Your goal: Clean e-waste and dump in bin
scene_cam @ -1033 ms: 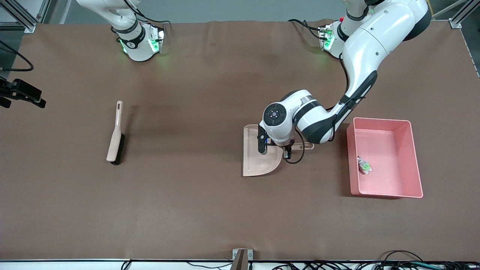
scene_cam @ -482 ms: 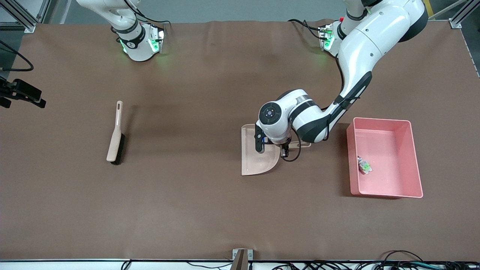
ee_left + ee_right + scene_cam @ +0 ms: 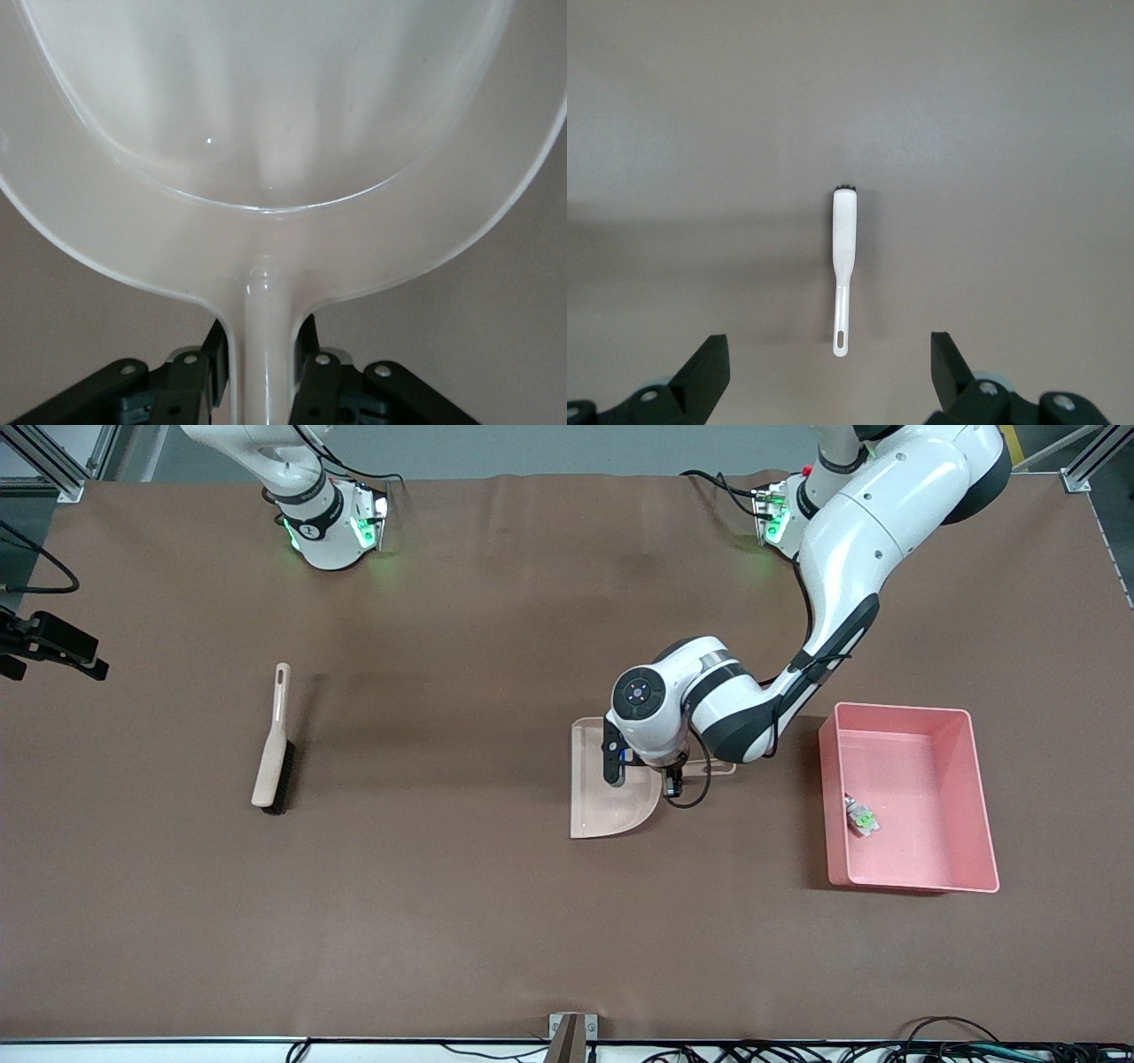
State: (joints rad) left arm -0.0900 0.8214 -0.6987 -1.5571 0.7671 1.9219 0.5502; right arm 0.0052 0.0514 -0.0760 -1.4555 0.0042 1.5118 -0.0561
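A small whitish piece of e-waste (image 3: 859, 815) lies in the pink bin (image 3: 895, 709), close to the wall on the dustpan's side. My left gripper (image 3: 263, 341) is shut on the handle of the beige dustpan (image 3: 266, 133). In the front view the dustpan (image 3: 611, 806) is beside the bin, toward the table's middle, and the left wrist hides my left gripper. The pan looks bare inside. My right gripper (image 3: 830, 354) hangs open high over the brush (image 3: 844, 239), holding nothing.
The beige brush (image 3: 270, 757) with black bristles lies alone on the brown table toward the right arm's end. My black right gripper (image 3: 53, 646) juts in at that end's edge. Cables run along the table's front edge.
My left gripper has carried the dustpan a little farther from the bin, toward the table's middle, and then held still. The brush, the bin and the e-waste have not moved.
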